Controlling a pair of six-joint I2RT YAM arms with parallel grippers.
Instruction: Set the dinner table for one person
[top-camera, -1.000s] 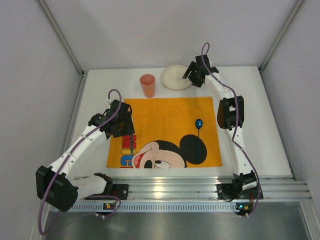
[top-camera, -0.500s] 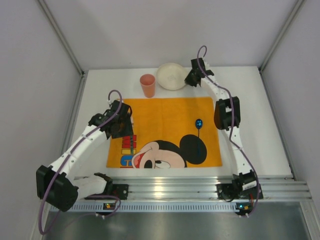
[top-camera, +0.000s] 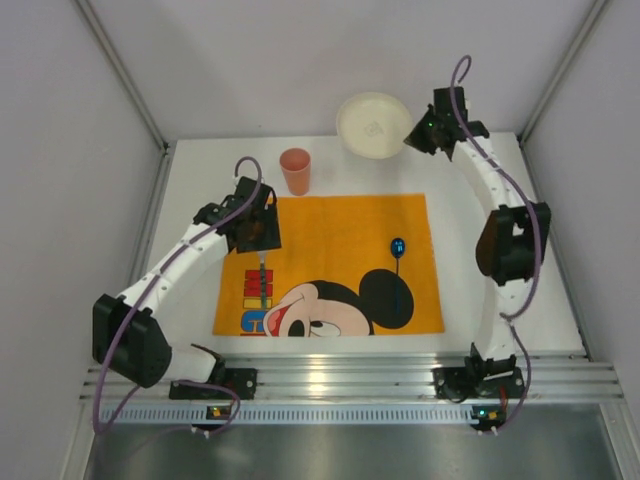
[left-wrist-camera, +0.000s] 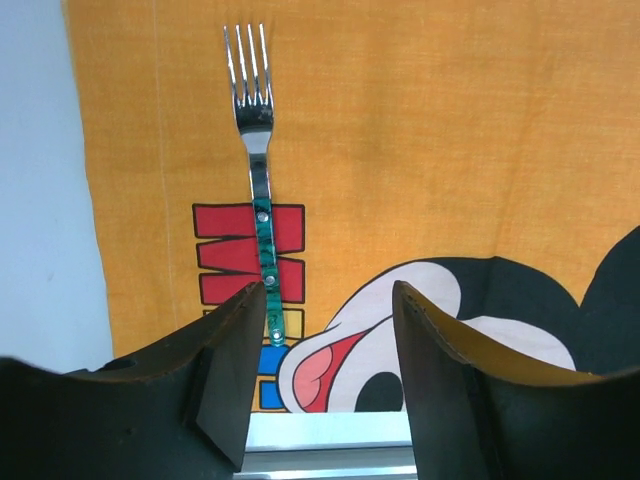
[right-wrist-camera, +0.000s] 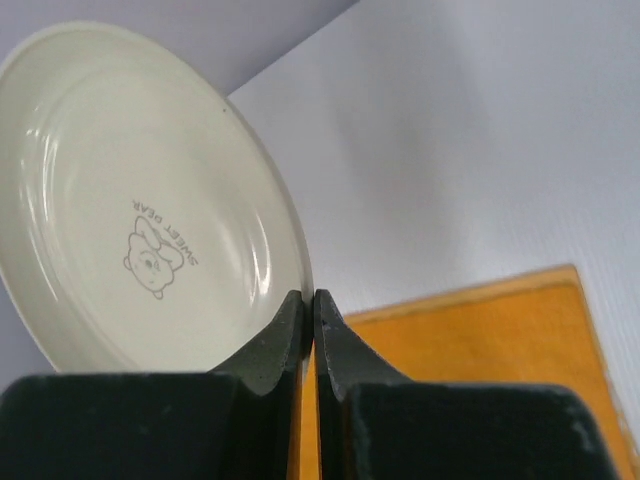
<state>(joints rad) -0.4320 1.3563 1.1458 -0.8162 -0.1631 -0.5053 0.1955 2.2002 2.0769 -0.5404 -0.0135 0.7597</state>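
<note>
Mat (top-camera: 340, 230), near centre of table (top-camera: 185, 175): in place.
Fork (left-wrist-camera: 258, 170): laid on the mat's left part, tines pointing away. Looks done.
Spoon (top-camera: 398, 250): laid on the mat's right part. Looks done.
Left gripper (left-wrist-camera: 325, 300): over the fork handle, fingers wide apart, holding nothing.
Cup (top-camera: 295, 170): upright on the table just beyond the mat's far edge.
Plate (right-wrist-camera: 130, 200): not yet set; held up and tilted at the far edge.
Right gripper (right-wrist-camera: 310, 310): fingers pinched on the plate rim.
Left to do, I judge: plate onto the mat.
</note>
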